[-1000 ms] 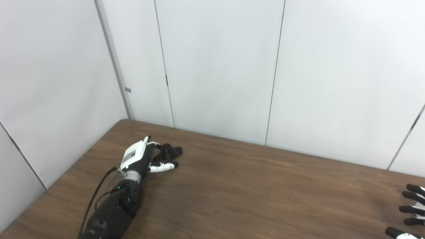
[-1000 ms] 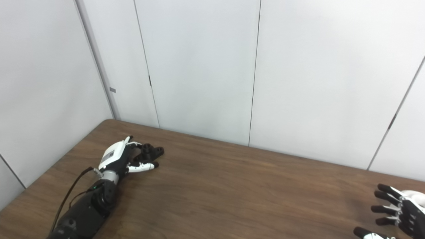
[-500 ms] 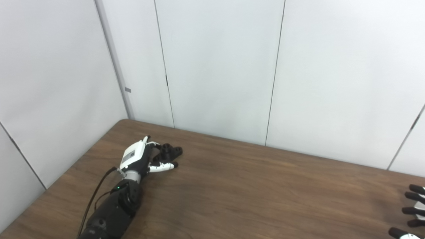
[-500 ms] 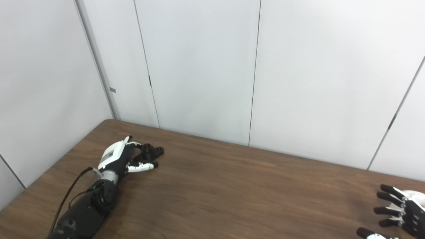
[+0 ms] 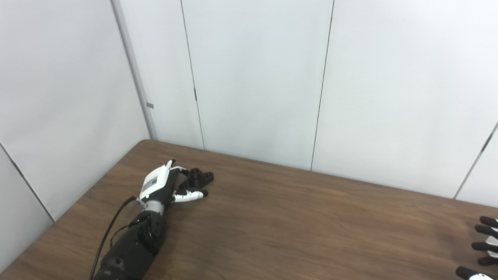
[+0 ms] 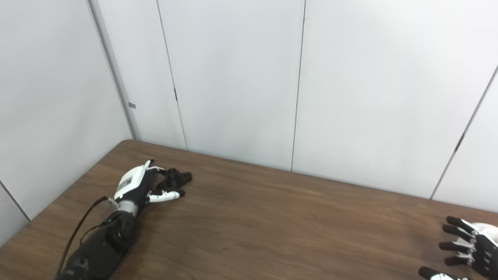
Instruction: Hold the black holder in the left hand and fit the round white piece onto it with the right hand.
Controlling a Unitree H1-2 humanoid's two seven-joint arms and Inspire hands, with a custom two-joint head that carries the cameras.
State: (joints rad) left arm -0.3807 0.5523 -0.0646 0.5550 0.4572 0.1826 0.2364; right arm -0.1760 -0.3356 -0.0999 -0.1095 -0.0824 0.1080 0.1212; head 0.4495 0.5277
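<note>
Left hand: the white-backed robot left hand with black fingers [image 5: 165, 186] lies low on the table's far-left part, fingers curled round the holder; whether the grip is firm or only a loose cupping cannot be told from here.
Black holder: small black moulded plastic holder with round sockets on top [image 5: 198, 177], resting on the wood, between the curled fingers and the white thumb [image 5: 189, 196]. Matte, lumpy outline, several short tubes joined.
Step in hand (judgement): securing the holder before any lift. To do it well, close thumb and fingers on opposite sides of the body, leave the socket tops uncovered for the mating part, and test the hold before raising it.
Cable: thin black cable [image 5: 111, 229] loops beside the left forearm; keep it slack during the lift.
Table: dark brown wood-grain table [image 5: 295, 221], smooth, slight sheen; a hard plastic part could slide on it if pushed sideways.
Walls: pale grey flat panels [image 5: 253, 77] with thin vertical seams.
Right hand: black-fingered robot right hand [image 6: 469, 252] at the far-right edge, well apart from the holder, fingers spread, nothing seen held.
Round white piece: a rounded white shape [image 6: 488, 230] shows just behind the right hand's fingers; cut off by the frame, so probably the piece, not certain.
</note>
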